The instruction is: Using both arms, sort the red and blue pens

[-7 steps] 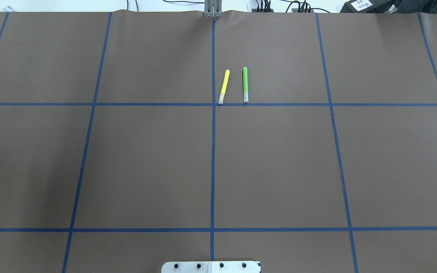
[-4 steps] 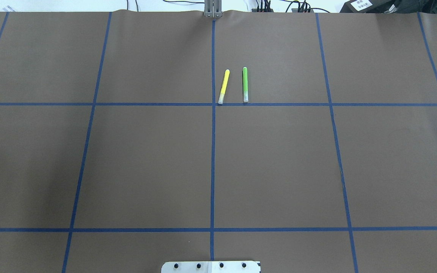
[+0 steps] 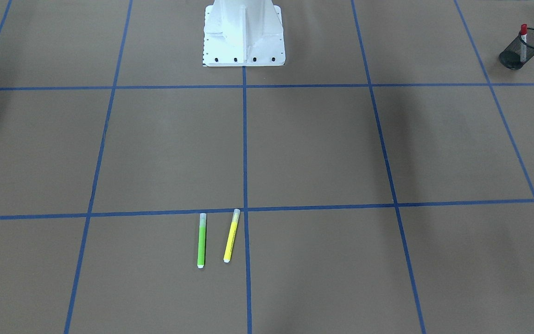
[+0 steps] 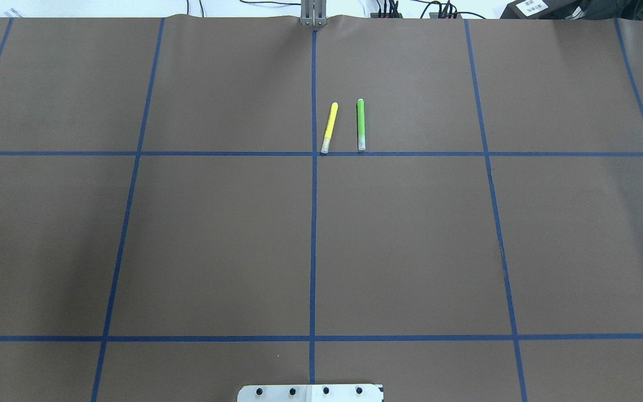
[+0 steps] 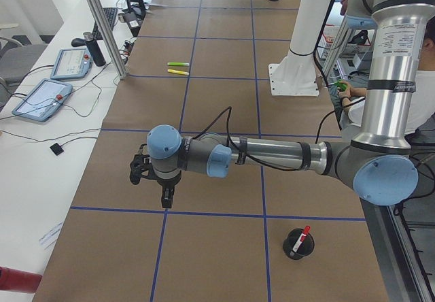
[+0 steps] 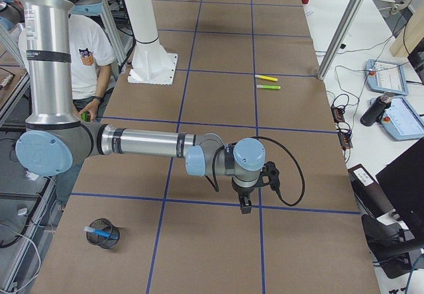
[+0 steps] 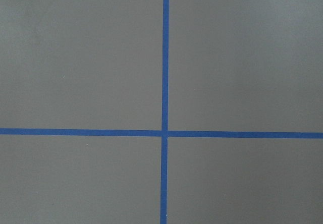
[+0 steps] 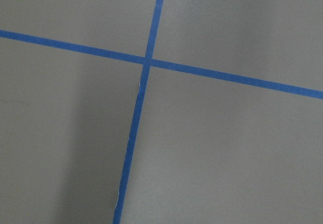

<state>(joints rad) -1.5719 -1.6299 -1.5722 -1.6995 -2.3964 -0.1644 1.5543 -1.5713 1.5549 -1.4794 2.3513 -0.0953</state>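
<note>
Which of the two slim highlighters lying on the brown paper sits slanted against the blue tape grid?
The slim yellow highlighter: its clear-capped end angles toward the centre tape line, while the slim green highlighter lies parallel to it.

- The left gripper (image 5: 166,198) and right gripper (image 6: 244,205) are too small to tell whether parted or closed.
- The red marker (image 3: 523,30) has its lower barrel veiled by the mesh cup (image 3: 510,58).

Wide mat (image 4: 215,240) around paired highlighters (image 4: 361,125)

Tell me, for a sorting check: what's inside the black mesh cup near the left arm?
One red-capped marker, leaning in the mesh cup; the cup's bottom is hidden behind the mesh.
</note>
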